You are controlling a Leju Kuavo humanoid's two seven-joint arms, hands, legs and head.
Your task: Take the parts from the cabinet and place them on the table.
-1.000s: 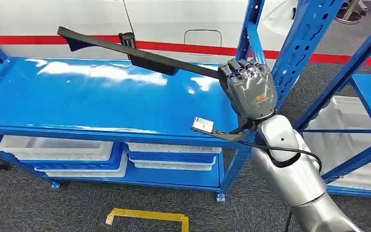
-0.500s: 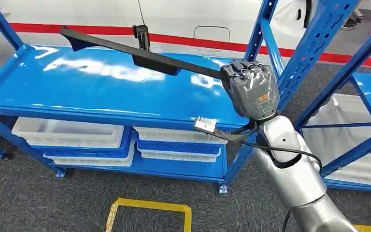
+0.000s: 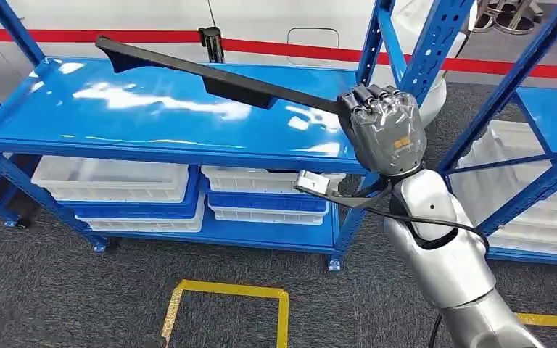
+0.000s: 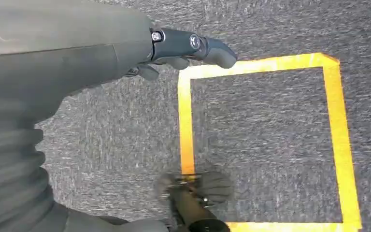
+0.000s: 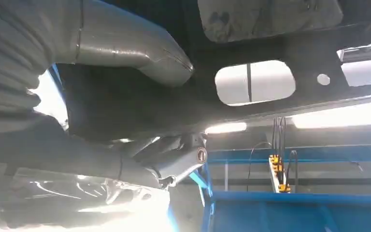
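Above the blue shelf top [image 3: 80, 119], the right hand [image 3: 384, 130] is gripping one end of a long black part [image 3: 210, 72], its fingers [image 3: 370, 96] curling over the top of the bar while the rest of the part is reaching out to the left, raised off the blue surface and not touching it. Seen from the right wrist, the thick grey thumb [image 5: 125, 48] is pressing against the dark face of the part [image 5: 251, 43], and the darker fingers [image 5: 174, 162] are wrapping round from the other side, so the bar is sitting between thumb and fingers. White bins [image 3: 112, 181] are sitting on the lower shelf, and yellow tape [image 3: 225, 293] is marking a square on the grey carpet [image 3: 58, 290]. Seen from the left wrist, the left hand [image 4: 183, 53] is hanging over the carpet and the yellow tape, holding nothing, its fingers lying loosely apart.
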